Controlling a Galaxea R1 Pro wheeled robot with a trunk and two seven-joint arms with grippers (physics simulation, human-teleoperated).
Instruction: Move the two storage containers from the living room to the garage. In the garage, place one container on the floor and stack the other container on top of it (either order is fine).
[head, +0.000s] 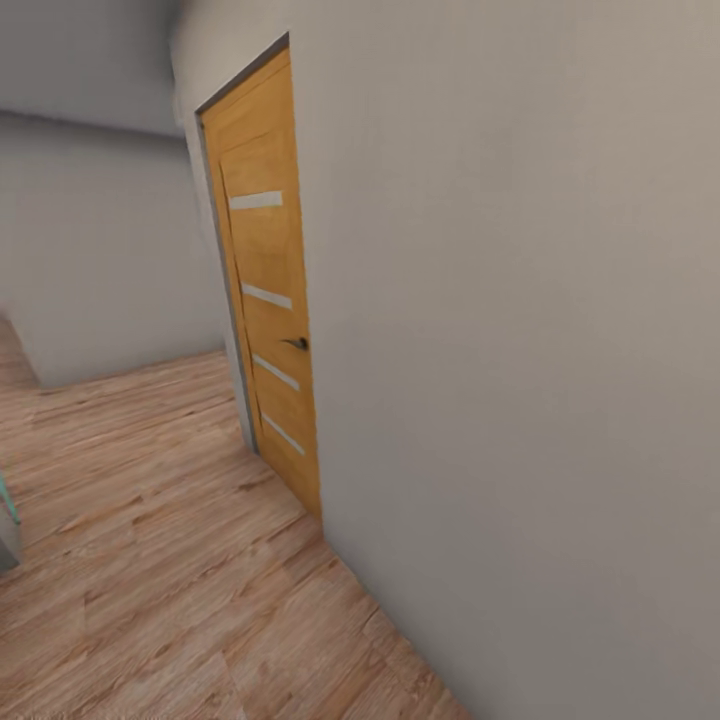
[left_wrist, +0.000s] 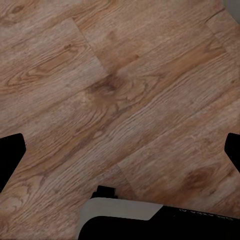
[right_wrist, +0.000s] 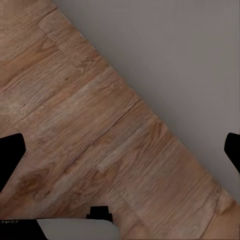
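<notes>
The two red-orange storage containers are out of view. In the left wrist view my left gripper hangs open over light wood planks, its dark fingertips far apart with nothing between them. My right gripper is open too, above wood floor where it meets a pale wall base, its black fingertips spread wide and empty. The head view looks along a wood-floored passage, not the garage.
A closed orange wooden door with pale glass strips and a dark handle is set in the beige wall close on my right. The plank floor runs ahead-left toward a far wall. A grey-teal object's edge shows at left.
</notes>
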